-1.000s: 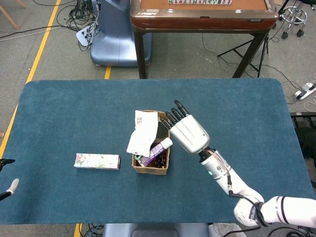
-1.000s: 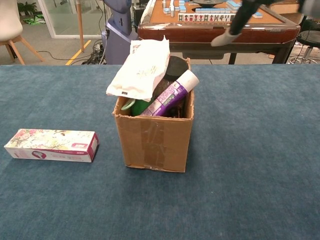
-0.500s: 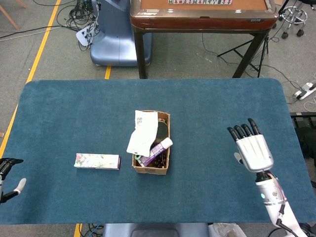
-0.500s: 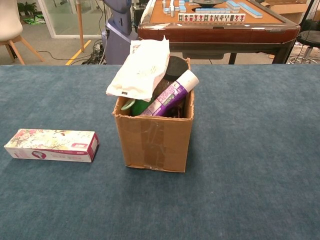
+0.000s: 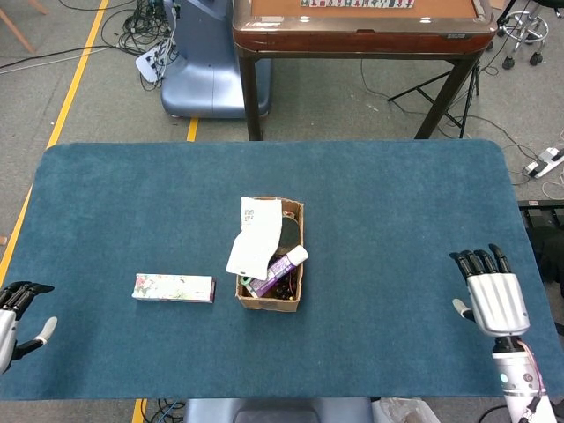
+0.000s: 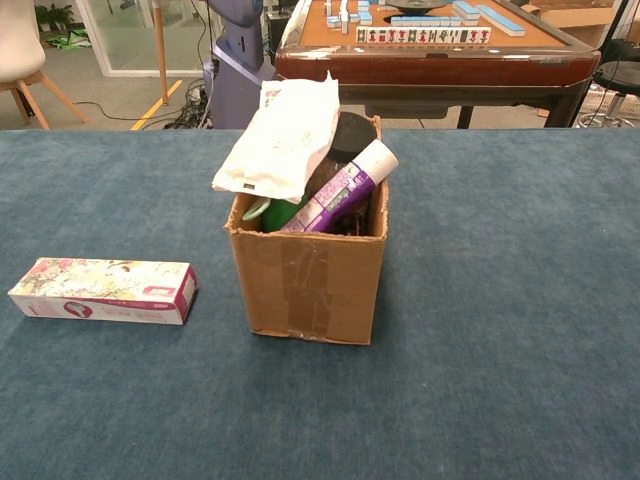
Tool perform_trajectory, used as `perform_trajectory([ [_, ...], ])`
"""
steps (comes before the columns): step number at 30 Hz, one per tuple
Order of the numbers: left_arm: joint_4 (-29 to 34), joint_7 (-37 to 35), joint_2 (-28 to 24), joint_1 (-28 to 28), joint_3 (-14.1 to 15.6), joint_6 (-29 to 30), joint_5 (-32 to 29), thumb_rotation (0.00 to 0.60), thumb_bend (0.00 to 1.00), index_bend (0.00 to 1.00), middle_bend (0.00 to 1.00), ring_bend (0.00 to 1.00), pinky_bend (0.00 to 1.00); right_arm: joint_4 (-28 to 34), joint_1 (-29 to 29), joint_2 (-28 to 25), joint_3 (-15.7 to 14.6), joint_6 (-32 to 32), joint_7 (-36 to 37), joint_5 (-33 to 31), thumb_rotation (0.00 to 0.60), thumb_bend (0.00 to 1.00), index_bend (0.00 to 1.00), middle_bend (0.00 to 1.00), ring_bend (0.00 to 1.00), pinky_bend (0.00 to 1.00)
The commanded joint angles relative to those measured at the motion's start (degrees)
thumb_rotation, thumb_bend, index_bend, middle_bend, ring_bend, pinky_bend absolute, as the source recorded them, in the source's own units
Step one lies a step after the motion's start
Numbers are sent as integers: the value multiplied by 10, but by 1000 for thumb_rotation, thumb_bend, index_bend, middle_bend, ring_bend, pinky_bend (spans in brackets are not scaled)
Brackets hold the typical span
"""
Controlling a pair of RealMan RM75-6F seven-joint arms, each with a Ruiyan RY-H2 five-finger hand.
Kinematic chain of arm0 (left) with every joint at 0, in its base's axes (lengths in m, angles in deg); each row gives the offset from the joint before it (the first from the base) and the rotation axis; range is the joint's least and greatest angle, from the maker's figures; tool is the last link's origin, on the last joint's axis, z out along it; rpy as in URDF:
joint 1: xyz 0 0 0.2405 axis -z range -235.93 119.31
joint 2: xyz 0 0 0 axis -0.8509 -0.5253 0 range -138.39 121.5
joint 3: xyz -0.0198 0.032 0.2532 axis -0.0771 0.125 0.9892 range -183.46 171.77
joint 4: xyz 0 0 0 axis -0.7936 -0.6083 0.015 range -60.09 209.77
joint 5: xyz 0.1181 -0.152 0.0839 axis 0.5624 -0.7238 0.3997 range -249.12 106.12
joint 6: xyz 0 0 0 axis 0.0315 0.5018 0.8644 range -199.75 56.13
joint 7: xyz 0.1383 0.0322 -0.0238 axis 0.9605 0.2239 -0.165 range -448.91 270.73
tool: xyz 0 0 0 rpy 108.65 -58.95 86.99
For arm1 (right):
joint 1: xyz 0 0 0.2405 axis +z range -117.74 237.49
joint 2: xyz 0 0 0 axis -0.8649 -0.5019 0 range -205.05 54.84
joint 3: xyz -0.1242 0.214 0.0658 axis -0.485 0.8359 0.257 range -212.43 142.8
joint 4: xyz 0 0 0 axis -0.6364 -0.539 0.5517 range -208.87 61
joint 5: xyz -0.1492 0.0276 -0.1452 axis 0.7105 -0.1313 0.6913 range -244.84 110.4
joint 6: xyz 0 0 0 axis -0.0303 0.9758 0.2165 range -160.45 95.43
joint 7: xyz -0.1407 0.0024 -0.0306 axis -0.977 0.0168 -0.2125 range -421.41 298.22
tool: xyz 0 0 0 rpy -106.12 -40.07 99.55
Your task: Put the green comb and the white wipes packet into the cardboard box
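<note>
The cardboard box (image 5: 291, 295) (image 6: 310, 285) stands mid-table. The white wipes packet (image 5: 256, 233) (image 6: 282, 138) leans out of its top on the left side. A bit of the green comb (image 6: 272, 212) (image 5: 244, 281) shows inside, under the packet. My right hand (image 5: 492, 301) hovers open near the table's right front corner, fingers straight, far from the box. My left hand (image 5: 11, 320) shows at the left front edge, fingers apart and holding nothing. Neither hand appears in the chest view.
A purple-and-white tube (image 5: 280, 264) (image 6: 340, 190) and a dark round item (image 6: 348, 135) also stick out of the box. A flowered flat carton (image 5: 174, 287) (image 6: 105, 290) lies left of it. Behind the table stand a wooden mahjong table (image 5: 361, 26) and a blue machine base (image 5: 207, 62).
My right hand has drawn back from beside the box to the right front corner. My left hand has moved slightly further into view at the left edge.
</note>
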Motion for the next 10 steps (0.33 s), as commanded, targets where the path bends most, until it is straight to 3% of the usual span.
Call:
perform_trajectory([
  [1, -1, 3, 2, 2, -1, -4, -4, 600, 279, 327, 358, 248, 407, -18, -18, 1, 3, 11, 29, 15, 600, 0, 246, 262, 200, 149],
  [10, -2, -2, 5, 16, -4, -31, -18, 600, 278, 328, 359, 249, 407, -54, -35, -9, 33, -3, 97, -8, 600, 0, 247, 262, 194, 149],
])
